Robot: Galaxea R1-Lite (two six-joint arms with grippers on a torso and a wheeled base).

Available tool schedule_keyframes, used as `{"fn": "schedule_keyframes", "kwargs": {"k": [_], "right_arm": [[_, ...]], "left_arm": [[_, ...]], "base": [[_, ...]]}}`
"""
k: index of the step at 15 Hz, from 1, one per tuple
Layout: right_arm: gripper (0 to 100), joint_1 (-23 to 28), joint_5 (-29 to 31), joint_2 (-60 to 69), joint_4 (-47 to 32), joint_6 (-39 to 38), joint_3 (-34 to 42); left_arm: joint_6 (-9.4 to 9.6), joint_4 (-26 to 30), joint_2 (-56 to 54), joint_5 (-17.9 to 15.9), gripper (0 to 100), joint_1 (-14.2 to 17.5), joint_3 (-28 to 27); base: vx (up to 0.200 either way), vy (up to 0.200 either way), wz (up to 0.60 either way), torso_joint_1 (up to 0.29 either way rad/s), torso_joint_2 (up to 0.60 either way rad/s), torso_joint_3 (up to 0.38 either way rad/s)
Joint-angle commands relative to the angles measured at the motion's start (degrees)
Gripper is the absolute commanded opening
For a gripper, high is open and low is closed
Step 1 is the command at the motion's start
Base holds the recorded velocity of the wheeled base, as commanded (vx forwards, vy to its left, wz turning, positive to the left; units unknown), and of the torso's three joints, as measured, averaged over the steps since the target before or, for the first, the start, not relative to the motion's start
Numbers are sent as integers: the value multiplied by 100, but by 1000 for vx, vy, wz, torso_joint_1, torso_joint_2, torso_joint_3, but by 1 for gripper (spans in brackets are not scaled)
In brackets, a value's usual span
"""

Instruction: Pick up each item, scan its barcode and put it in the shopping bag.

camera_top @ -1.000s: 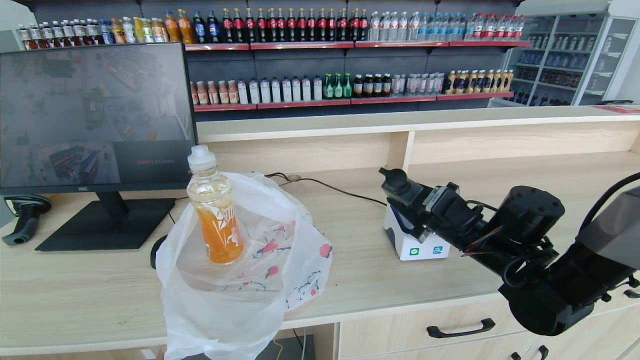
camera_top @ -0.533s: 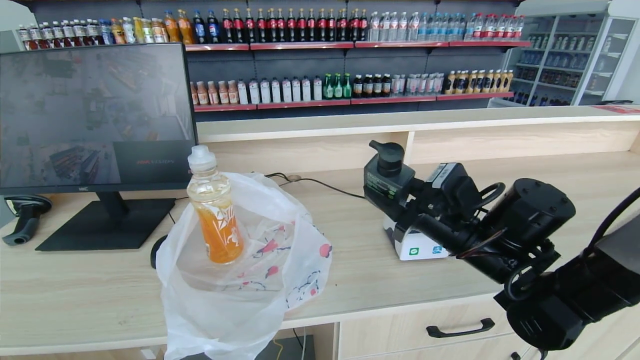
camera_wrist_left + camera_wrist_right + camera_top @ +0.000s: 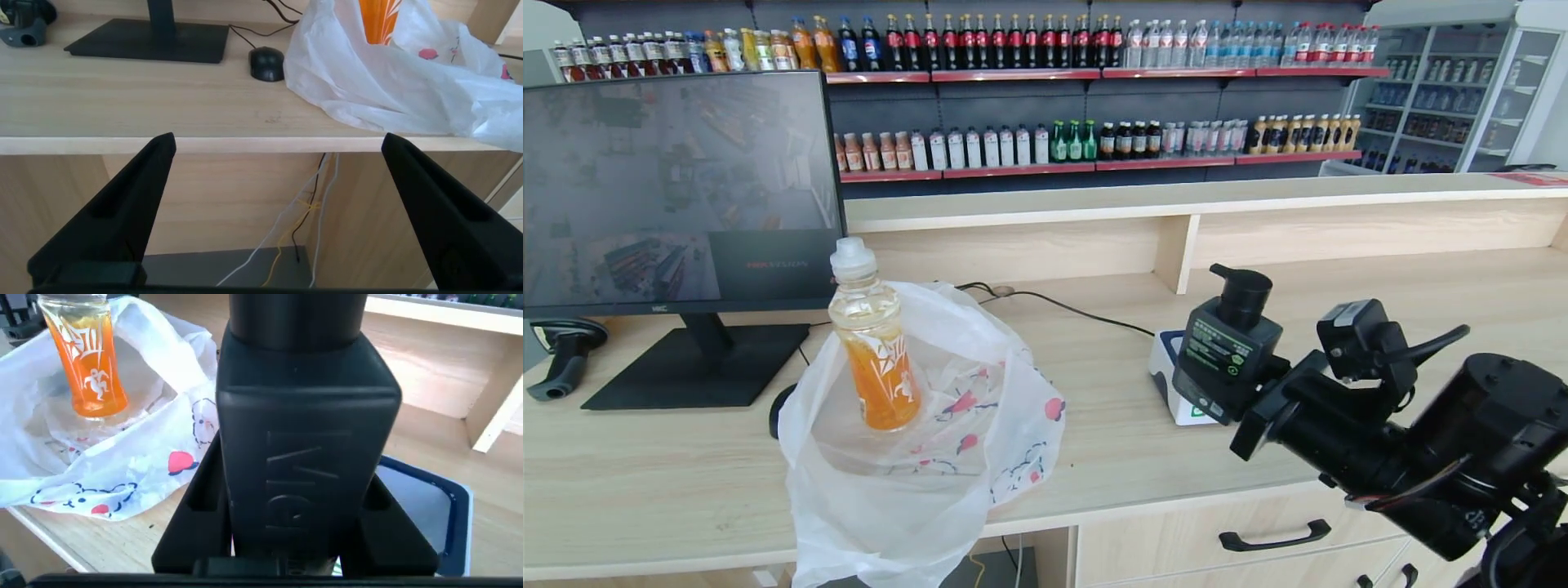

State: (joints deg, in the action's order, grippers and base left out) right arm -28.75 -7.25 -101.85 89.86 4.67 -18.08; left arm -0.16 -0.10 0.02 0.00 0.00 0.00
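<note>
Head view takes in a long wooden counter [image 3: 645, 482] with shelves of bottled drinks [image 3: 1094, 49] along the wall behind it. A dark monitor [image 3: 678, 188] stands on the counter's left part. Just right of its base sits the white plastic shopping bag [image 3: 980, 457], printed with red and black figures, its mouth open and its lower folds hanging over the counter's front edge. An orange drink bottle [image 3: 874, 351] stands upright inside the bag, its clear cap above the rim. At the right, the right gripper [image 3: 1245, 388] is clamped on the lower body of a black pump bottle [image 3: 1217, 355], which is upright with its printed label turned toward the bag. This bottle is off the counter, directly in front of the white scanner box [image 3: 1168, 384], well apart from the bag. In the right wrist view the right gripper's [image 3: 286, 502] black fingers press both sides of the pump bottle [image 3: 302, 416], the scanner box's [image 3: 433, 514] blue-edged dark window lies just past it, and the orange drink bottle [image 3: 82, 359] and bag [image 3: 122, 457] lie off to one side. In the left wrist view the left gripper [image 3: 274, 216] has its two fingers spread wide with nothing between them, a little higher than the countertop and facing the counter's front edge. A black mouse [image 3: 778, 416] lies beside the bag, and a handheld scanner [image 3: 564, 355] rests at the far left.
</note>
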Motion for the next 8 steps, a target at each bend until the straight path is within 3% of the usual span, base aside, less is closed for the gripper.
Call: {"fn": "schedule_keyframes", "kwargs": {"k": [1, 8], "right_arm": [[0, 185, 22, 227, 14, -19, 76], [0, 475, 40, 148, 14, -27, 41]], "left_arm": [[-2, -8, -2, 0, 100, 0, 0], [-2, 1, -2, 0, 100, 0, 0]], "base": [[0, 0, 0, 0, 0, 0], [0, 0, 0, 0, 0, 0]]}}
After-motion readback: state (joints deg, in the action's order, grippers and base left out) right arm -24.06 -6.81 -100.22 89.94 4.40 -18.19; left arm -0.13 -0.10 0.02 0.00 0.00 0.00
